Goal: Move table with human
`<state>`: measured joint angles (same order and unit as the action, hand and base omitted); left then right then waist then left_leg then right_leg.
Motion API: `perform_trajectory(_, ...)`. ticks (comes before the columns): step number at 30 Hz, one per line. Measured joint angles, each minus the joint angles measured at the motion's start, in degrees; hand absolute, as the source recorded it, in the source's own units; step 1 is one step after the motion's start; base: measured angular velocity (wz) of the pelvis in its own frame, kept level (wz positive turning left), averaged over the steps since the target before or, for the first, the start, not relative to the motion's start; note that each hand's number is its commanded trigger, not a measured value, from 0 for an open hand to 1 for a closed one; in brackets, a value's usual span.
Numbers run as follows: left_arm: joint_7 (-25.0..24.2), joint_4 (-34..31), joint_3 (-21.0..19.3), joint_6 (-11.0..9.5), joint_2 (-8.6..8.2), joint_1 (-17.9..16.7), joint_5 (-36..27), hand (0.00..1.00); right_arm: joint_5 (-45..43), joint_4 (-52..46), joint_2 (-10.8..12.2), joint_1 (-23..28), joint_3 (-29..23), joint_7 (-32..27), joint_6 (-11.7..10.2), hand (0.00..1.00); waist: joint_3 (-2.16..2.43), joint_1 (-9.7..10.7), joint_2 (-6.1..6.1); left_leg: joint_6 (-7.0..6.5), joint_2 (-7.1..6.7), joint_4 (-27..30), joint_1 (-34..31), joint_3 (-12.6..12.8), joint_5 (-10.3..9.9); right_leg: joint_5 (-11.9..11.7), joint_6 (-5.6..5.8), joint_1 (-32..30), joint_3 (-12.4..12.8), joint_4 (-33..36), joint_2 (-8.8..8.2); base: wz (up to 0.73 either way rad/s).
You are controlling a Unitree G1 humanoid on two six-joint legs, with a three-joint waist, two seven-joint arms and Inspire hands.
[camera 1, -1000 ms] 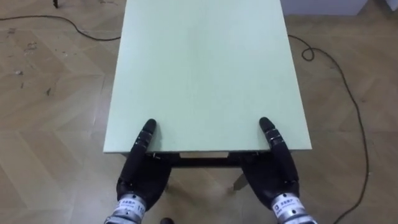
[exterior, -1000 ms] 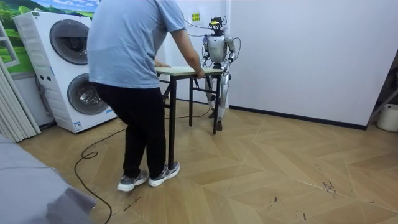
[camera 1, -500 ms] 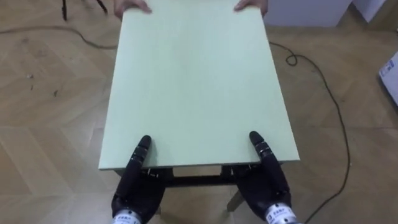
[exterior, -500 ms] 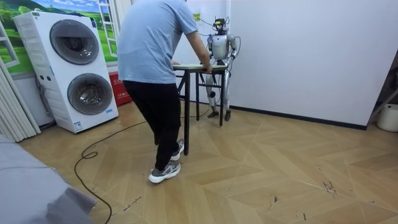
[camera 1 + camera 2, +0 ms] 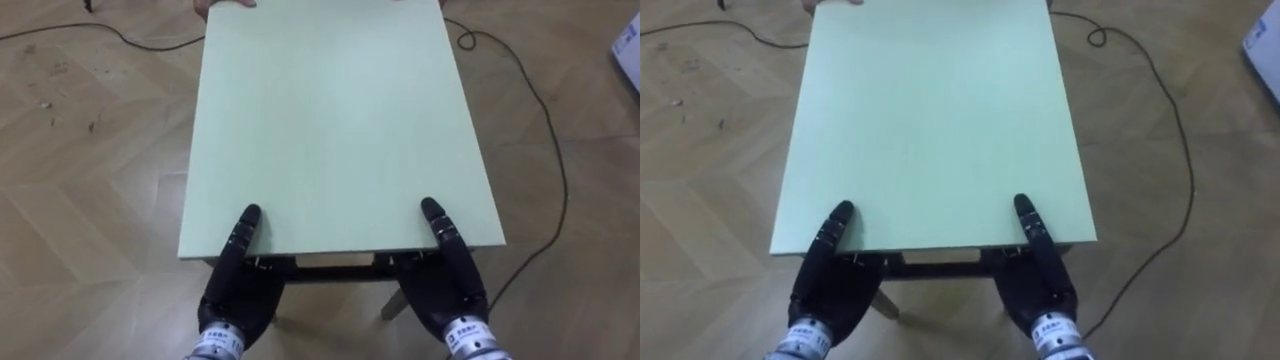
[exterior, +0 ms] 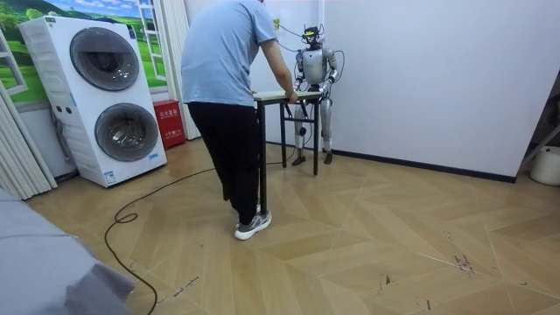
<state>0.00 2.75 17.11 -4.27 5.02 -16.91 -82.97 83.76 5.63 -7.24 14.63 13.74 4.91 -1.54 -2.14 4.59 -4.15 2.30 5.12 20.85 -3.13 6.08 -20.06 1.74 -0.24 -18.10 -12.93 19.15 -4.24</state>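
Table [image 5: 330, 130], pale green top, sits straight ahead of the robot, long axis running near to far, bare.

Left hand [image 5: 240, 285] is at the near edge toward the left corner and right hand [image 5: 445, 280] is at the near edge toward the right corner. Each has a thumb lying flat on the top, and the rest of the hand goes under the edge. So I cannot tell whether either hand is clamped on the tabletop or just cradling it from below. Nothing else is in either hand.

At the far edge a person's hand [image 5: 222, 4] is on the far-left corner. In the room view the person [image 6: 229, 87] leans over the far end, both arms down to the table, one foot stepped back. The robot stands at the other end, close to the white wall. The table is between them. I cannot tell whether the legs are off the floor.

Judged step: mid-carry, both ends held, the pair travelling with the table, set-down not yet reached.

The next move likely calls for:
- matching the person's pace and heading
- both hands level so the top stays flat
- near edge kept seated against the palms, no slip

Risks:
- black cable [image 5: 545, 130] loops over the wood floor right of the table, near the path, so a snag or trip is possible
- stacked washing machines [image 6: 96, 96] stand at the room view's left, well apart
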Motion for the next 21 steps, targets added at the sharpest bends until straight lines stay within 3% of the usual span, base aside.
perform_trajectory(1,0.0,0.2,0.1,0.0,0.01,0.0,0.0,1.00,0.0,0.2,0.0,0.0,0.0,0.0,0.0,1.00,0.01,0.0,-0.02,-0.77,-0.36,-0.7,0.2,0.1,0.4,-0.9,-0.08,0.0,0.0,-0.8,-0.17,-0.04)
perform_trajectory(6,0.0,1.4,0.7,-0.2,-0.17,-0.1,-0.3,1.00,-0.2,1.0,-0.3,0.3,0.0,0.0,-0.1,1.00,0.06,0.0,0.16,-1.69,-2.00,-0.3,-0.7,0.2,1.4,-3.6,-0.24,0.3,0.2,-2.7,-1.36,0.00)
perform_trajectory(8,0.0,1.5,0.9,-0.2,-0.12,-0.1,-0.7,1.00,-0.2,1.0,-0.3,0.4,0.1,0.0,-0.3,1.00,0.14,0.0,0.79,-2.40,-3.12,-0.1,-1.1,0.4,2.2,-5.2,0.06,0.2,0.7,-3.7,-2.10,-0.04)
perform_trajectory(9,0.0,1.5,0.9,-0.3,-0.11,-0.1,-0.7,1.00,-0.2,1.0,-0.2,0.4,0.0,0.0,-0.2,1.00,0.16,0.2,1.67,-3.08,-4.00,-0.3,-1.5,0.9,2.8,-6.2,0.47,0.0,1.4,-3.9,-2.92,-0.03)
perform_trajectory(10,0.0,1.5,0.9,-0.3,-0.11,-0.1,-0.7,1.00,-0.1,1.0,-0.2,0.4,0.0,0.0,-0.2,1.00,0.34,0.5,2.49,-3.82,-4.97,-0.3,-2.0,1.3,3.4,-7.6,1.01,-0.1,1.9,-5.1,-3.67,0.00)
perform_trajectory(12,0.0,1.4,0.9,-0.4,0.12,-0.1,-0.7,1.00,-0.1,1.0,-0.2,0.4,0.1,0.0,-0.1,1.00,0.93,0.8,3.52,-5.04,-5.11,-0.3,-3.5,2.7,4.0,-10.2,1.97,-0.1,2.5,-7.5,-4.46,0.07)
perform_trajectory(13,0.4,1.4,1.0,-0.3,0.19,-0.1,-0.7,1.00,0.0,1.0,-0.1,0.9,0.0,0.0,0.0,1.00,0.86,1.4,3.42,-5.28,-3.63,-0.2,-3.6,5.7,4.3,-7.4,2.29,-0.2,1.7,-3.0,-4.91,0.28)
perform_trajectory(14,0.7,1.4,1.2,0.0,0.21,-0.1,-0.6,1.00,0.2,1.0,0.0,1.4,-0.1,0.0,-0.2,1.00,0.87,1.7,3.37,-5.19,-2.89,-0.4,-3.3,7.1,4.5,-4.1,2.54,-0.1,1.5,1.4,-5.47,0.47)
perform_trajectory(15,1.2,1.4,1.6,0.2,0.27,-0.1,0.0,1.00,1.5,0.8,-0.1,2.5,0.0,0.0,-0.5,1.00,0.93,1.7,3.81,-5.03,-2.20,-1.9,-2.0,9.3,5.5,1.5,2.71,1.0,1.7,9.1,-6.25,0.39)
perform_trajectory(16,1.5,1.4,2.1,0.2,0.77,-0.2,0.0,1.00,1.8,0.8,-0.2,3.2,0.1,0.0,-0.6,1.00,0.89,1.6,4.02,-4.92,-1.98,-3.1,-0.9,10.8,6.2,5.2,3.94,3.4,2.0,14.0,-6.95,0.26)
perform_trajectory(18,1.5,1.3,2.1,0.1,1.01,-0.4,-0.1,1.00,2.5,0.7,-0.2,3.4,0.5,0.0,-0.6,1.00,0.92,0.5,4.29,-4.75,-2.09,-3.5,-0.5,11.9,6.6,8.9,4.75,7.7,2.8,15.1,-6.92,-0.17)
perform_trajectory(19,1.5,0.9,2.0,0.1,1.08,-0.3,0.0,1.00,2.7,0.5,-0.2,3.3,0.9,0.0,-0.9,1.00,0.89,-0.7,4.77,-4.49,-2.55,-3.5,-0.8,12.2,6.8,10.1,5.28,9.3,3.9,11.5,-6.33,-0.35)
perform_trajectory(21,1.5,0.6,1.7,-0.2,0.97,-0.3,0.8,1.00,2.7,0.4,-0.3,2.8,1.0,0.0,-1.0,1.00,0.90,-2.2,4.92,-4.30,-3.15,-3.6,-1.6,11.7,7.2,10.3,5.49,10.4,4.0,6.1,-5.39,-0.40)
